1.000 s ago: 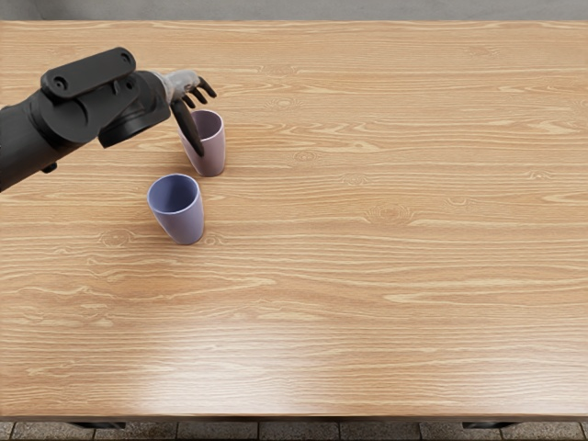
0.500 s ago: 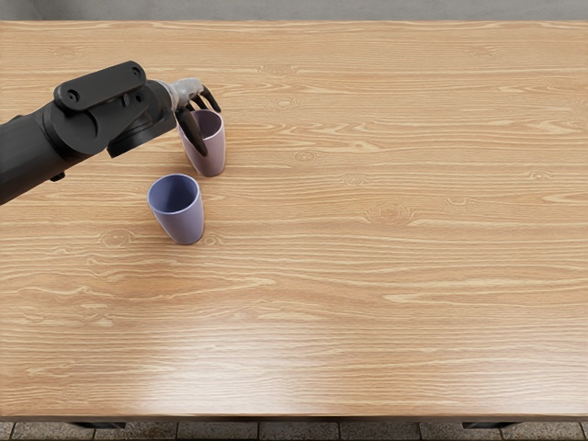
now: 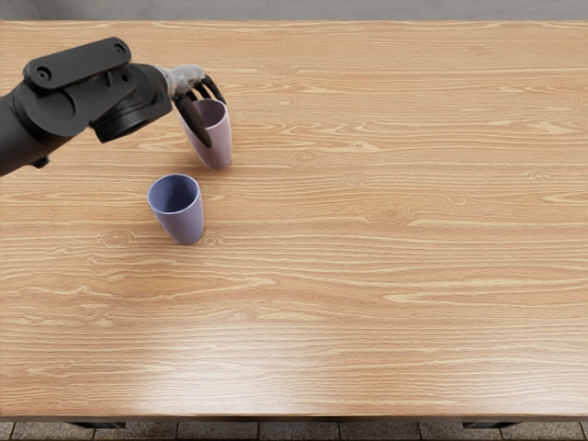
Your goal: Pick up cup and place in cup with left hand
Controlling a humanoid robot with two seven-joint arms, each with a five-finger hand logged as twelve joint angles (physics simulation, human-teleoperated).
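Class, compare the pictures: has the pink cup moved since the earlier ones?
Yes: the pink cup has shifted toward the picture's top and right, away from the unmoved blue cup.

The head view looks from above, slanting down across the worktop [image 3: 386, 294]. It sits far enough back to take in the far edge [image 3: 367, 22] and near edge [image 3: 294, 418].

L arm [image 3: 46, 119] – cropped; pink cup [image 3: 220, 145] – pt. hidden
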